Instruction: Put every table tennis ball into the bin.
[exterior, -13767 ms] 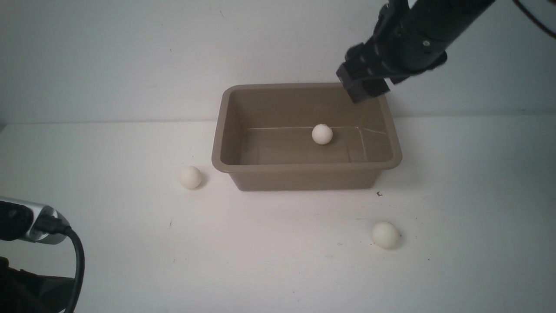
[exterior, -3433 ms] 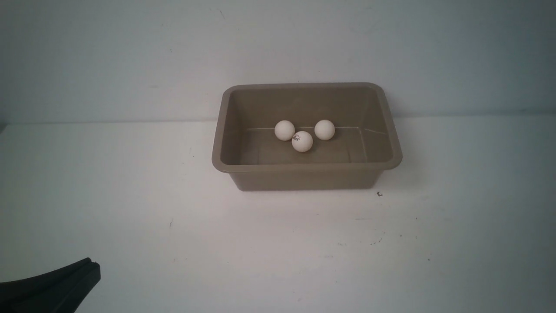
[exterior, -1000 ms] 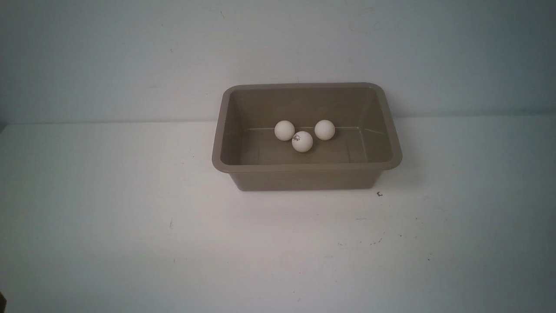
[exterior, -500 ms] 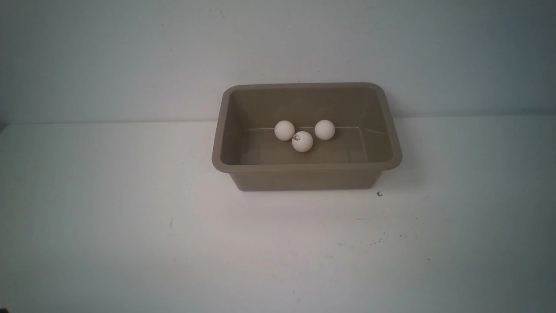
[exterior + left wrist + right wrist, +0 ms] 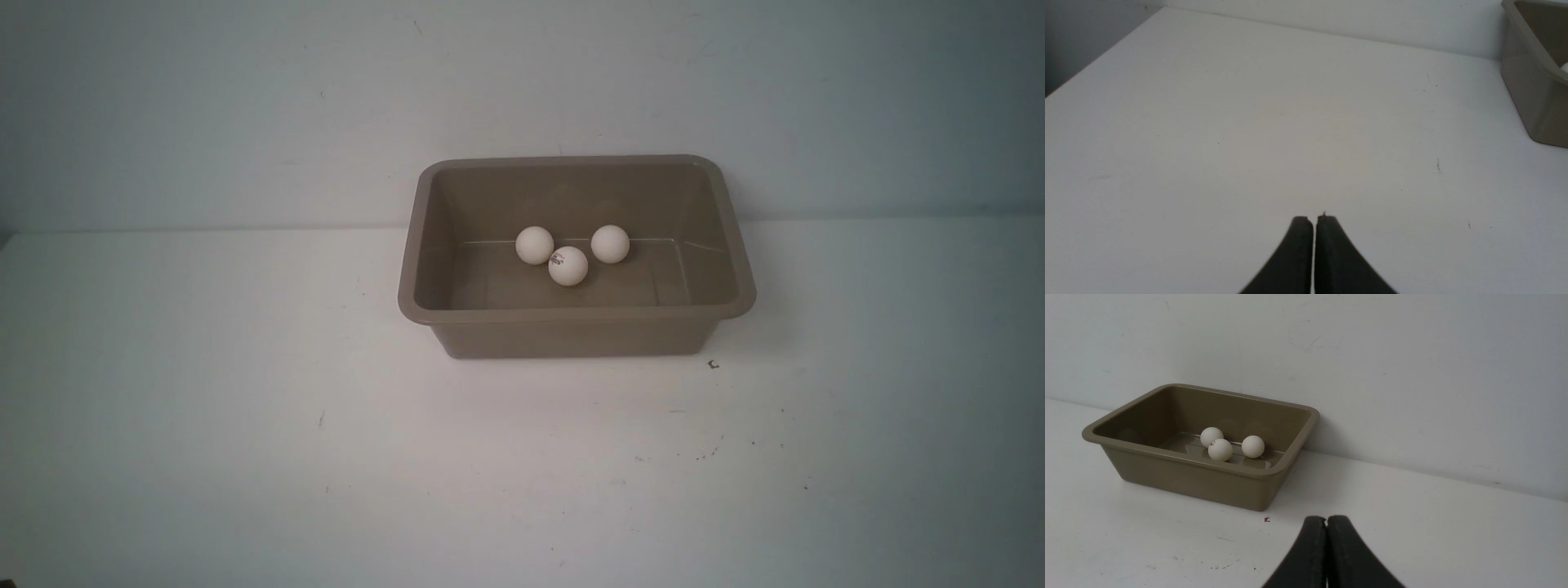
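All three table tennis balls (image 5: pixel 568 265) lie clustered inside the bin (image 5: pixel 571 314), well apart from the left gripper (image 5: pixel 1314 220) and right gripper (image 5: pixel 1326 520), whose jaws are pressed together, empty.

Front view high, facing wall; wrist views low; all share bin (image 5: pixel 571 314).

All three table tennis balls (image 5: pixel 568 265) now lie in the bin (image 5: pixel 571 315); earlier, two sat on the table (image 5: pixel 245 457) outside it. Both arms are gone from the front view, where each showed before.
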{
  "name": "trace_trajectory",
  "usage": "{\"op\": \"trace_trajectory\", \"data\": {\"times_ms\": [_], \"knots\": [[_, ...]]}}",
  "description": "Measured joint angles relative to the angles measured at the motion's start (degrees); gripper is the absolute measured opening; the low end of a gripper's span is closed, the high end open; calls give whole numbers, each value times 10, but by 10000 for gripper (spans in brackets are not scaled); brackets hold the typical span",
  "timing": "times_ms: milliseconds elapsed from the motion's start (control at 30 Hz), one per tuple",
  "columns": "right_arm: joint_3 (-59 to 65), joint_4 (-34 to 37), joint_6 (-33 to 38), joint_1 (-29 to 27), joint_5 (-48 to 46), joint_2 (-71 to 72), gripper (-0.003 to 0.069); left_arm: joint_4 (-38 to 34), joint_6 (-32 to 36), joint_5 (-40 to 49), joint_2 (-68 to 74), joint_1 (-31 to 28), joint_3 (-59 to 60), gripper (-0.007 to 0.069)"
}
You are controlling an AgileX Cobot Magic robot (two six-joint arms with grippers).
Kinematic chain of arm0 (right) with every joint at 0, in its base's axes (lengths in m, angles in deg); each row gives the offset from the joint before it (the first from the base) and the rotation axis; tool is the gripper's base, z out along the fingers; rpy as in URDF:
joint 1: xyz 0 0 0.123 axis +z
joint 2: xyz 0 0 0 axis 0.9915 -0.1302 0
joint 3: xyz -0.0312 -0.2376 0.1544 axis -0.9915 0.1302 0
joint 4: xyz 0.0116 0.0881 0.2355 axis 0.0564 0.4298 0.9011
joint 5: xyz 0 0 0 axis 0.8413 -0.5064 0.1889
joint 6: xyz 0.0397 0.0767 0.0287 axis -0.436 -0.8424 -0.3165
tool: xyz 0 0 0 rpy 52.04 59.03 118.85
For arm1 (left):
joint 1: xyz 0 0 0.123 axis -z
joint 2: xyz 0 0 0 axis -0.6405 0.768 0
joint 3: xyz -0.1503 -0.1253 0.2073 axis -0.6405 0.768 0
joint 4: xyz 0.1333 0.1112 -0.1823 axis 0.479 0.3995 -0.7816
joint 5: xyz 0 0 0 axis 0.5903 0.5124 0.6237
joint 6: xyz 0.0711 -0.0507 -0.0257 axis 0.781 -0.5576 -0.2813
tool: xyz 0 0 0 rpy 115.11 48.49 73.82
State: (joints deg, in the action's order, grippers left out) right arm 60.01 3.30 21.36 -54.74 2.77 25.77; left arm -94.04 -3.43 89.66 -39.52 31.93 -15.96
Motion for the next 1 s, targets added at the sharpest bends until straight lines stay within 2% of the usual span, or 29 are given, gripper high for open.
{"op": "trace_trajectory", "data": {"times_ms": [100,167,300,333,367,533,667,833,1000], "knots": [[0,4,-6,-8,11,0,-18,0,0,0,0,0,0,-4],[7,43,-22,-49,59,0,-18,0,0,0,0,0,0,-4],[59,109,-26,-166,185,0,-18,0,0,1,0,0,0,-4],[59,110,-26,-172,189,0,-18,0,0,1,0,0,0,-4],[105,126,-31,-232,228,0,-18,0,0,1,0,0,0,-4],[218,185,-68,-315,275,0,-18,0,0,1,0,0,0,-4],[257,209,-68,-339,286,0,-18,0,0,1,0,0,0,-4],[260,174,-60,-341,286,0,-18,0,0,2,0,0,0,-4],[258,146,-60,-341,239,0,-18,0,0,2,0,0,0,-4]]}}
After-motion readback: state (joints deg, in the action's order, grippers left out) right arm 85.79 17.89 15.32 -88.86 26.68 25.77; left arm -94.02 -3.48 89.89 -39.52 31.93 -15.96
